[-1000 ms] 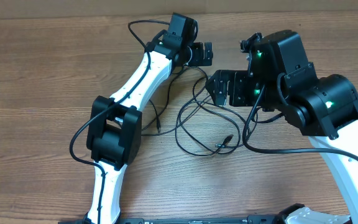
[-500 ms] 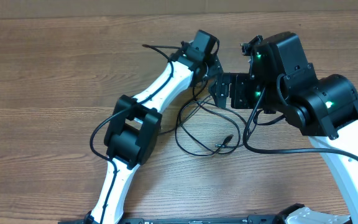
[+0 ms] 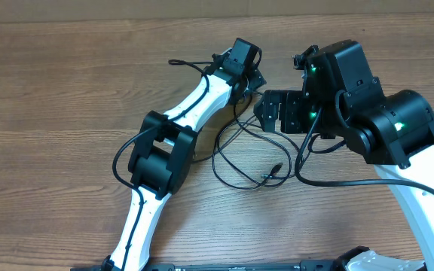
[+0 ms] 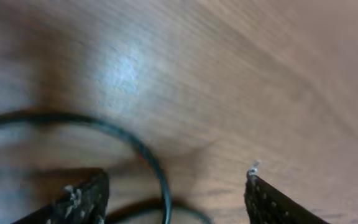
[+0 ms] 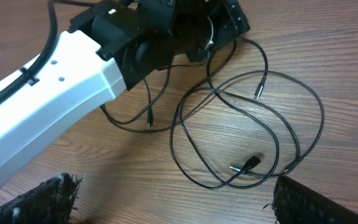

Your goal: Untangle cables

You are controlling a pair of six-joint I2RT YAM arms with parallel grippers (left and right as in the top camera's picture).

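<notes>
You are looking at a table (image 3: 51, 150) of brown wood-grain laminate, its grain running from the left edge to the right edge in the overhead view. Beyond its far edge lies a pale, plain strip (image 3: 89, 7) that you cannot identify. In the left wrist view the surface is blurred, with a soft glare patch (image 4: 126, 65).

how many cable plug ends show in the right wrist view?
4: left plug below the left arm; upper plug right of centre; two near plugs, crossing. More may hide under the arm.
</notes>
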